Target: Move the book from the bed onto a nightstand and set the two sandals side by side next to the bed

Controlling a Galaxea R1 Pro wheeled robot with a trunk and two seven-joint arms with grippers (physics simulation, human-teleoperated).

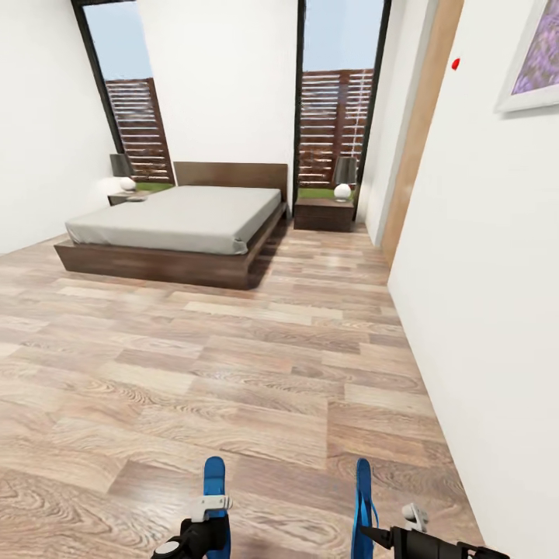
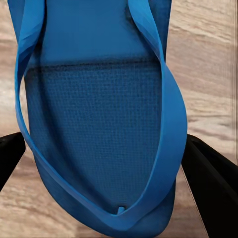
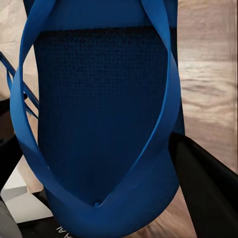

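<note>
1. Got one blue sandal (image 1: pixel 214 483) clamped in my left pincer (image 1: pixel 203 522) and the other sandal (image 1: pixel 362 497) clamped in my right pincer (image 1: pixel 388 536). Both are up off the wood-plank floor (image 1: pixel 233 373), toes pointing back toward me. In the left wrist view the sandal (image 2: pixel 99 124) sits squarely between the two black fingers (image 2: pixel 210 173); same deal in the right wrist view with that sandal (image 3: pixel 99 124).

2. The bed (image 1: pixel 175 229) is well ahead across the room, grey mattress on a dark base. One nightstand (image 1: pixel 323 213) stands just beside it on the window side to my right, with a lamp (image 1: pixel 344 178) on top; another nightstand (image 1: pixel 128 198) is at the far side, mostly hidden by the mattress.

3. Can't make out the book from here, too far to tell if it's on the mattress.

4. So I reckon I'm in the carry step of the sandal part: both picked up, neither set down.

5. Next move, as I see it: roll up to the near side of the bed, lower both arms and drop the pair flat on the floor, parallel and close together. The wall (image 1: pixel 481 295) on my right is pretty near, so I'd keep the right arm tucked in.
</note>
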